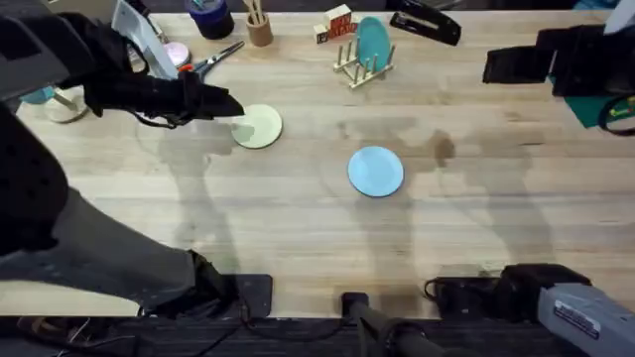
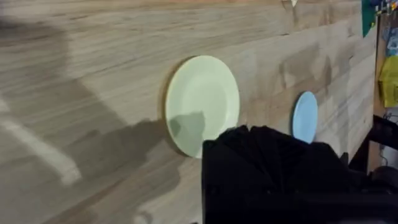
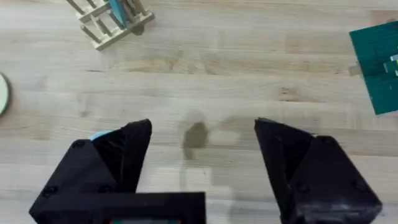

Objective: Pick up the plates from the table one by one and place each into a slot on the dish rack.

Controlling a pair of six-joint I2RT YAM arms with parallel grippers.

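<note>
The small light wooden dish rack (image 1: 362,61) holds a teal plate (image 1: 373,42) upright, while the pale cream-yellow round plate (image 1: 258,126) and light blue round plate (image 1: 376,171) lie flat on the wooden table (image 1: 476,208), the left gripper (image 1: 223,102), shut, beside the cream one, the right gripper (image 3: 202,146) spread open.

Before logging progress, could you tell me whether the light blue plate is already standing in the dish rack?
No, the light blue plate lies flat on the table, apart from the dish rack, which holds a darker teal plate.

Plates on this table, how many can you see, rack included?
3. A cream-yellow plate lies flat by the left gripper. A light blue plate lies flat mid-table. A teal plate stands on edge in the dish rack. The arms may hide others.
</note>
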